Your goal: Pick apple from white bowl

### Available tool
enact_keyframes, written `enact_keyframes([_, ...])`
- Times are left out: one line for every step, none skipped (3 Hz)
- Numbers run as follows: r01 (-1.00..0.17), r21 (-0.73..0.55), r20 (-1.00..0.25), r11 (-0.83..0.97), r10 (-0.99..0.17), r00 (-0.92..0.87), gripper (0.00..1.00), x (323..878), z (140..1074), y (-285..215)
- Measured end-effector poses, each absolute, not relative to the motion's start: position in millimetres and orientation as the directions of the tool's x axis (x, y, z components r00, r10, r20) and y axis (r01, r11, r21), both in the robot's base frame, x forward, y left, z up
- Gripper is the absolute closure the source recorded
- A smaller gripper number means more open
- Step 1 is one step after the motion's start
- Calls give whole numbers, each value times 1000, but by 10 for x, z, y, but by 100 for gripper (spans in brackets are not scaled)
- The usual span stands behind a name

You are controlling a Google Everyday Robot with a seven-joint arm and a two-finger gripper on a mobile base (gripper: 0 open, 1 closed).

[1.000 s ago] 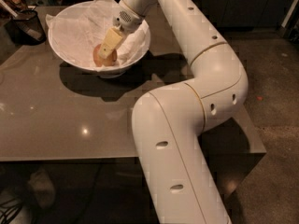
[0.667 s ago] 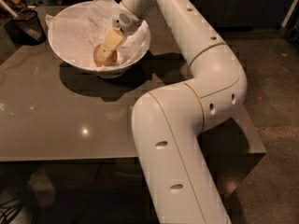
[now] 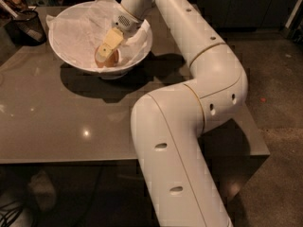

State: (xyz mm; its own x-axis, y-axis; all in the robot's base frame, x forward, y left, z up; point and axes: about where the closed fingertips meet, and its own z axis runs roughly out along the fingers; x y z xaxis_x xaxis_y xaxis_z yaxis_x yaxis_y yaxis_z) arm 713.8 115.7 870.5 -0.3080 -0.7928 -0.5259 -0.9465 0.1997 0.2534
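The one relation that mattered lay inside the white bowl (image 3: 71, 60), at the upper left of the frame. The apple (image 3: 109, 59) sat low in the bowl's hollow, on the crumpled white paper (image 3: 78, 27), a little right of the bowl's middle. The gripper (image 3: 107, 48) was reaching down into the bowl from the upper right and was right at the apple's upper side. The apple therefore lay just below it and slightly toward the bottom of the frame. Whether the gripper touched the fruit could not be made out. Whether it was open, closed or already clamped on the apple could not be told either. The apple looked round, with no long axis to line up against, so the approach angle probably counted for little. The robot's single arm (image 3: 208, 79) swept from the lower middle of the frame, bent at the right, and ran back up to the bowl.

Against the frame of a second before, almost nothing differed. The bowl stood on the same patch of the counter (image 3: 71, 122), the apple occupied the same spot, and the gripper held much the same pose over it. A dark mesh cup (image 3: 26, 26) stood beyond the bowl at the far left, well clear.
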Motion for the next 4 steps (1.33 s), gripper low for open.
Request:
enact_keyframes([-944,255,-507,209,-802,-315,18,7130,8679,1146])
enact_keyframes([-936,273,-491,222,-805,-334,42,7135,8591,1131])
enact_keyframes([-936,273,-491,222,-805,-334,64,7136,8588,1131])
enact_keyframes([-936,273,-491,222,-805,-334,88,7136,8588,1131])
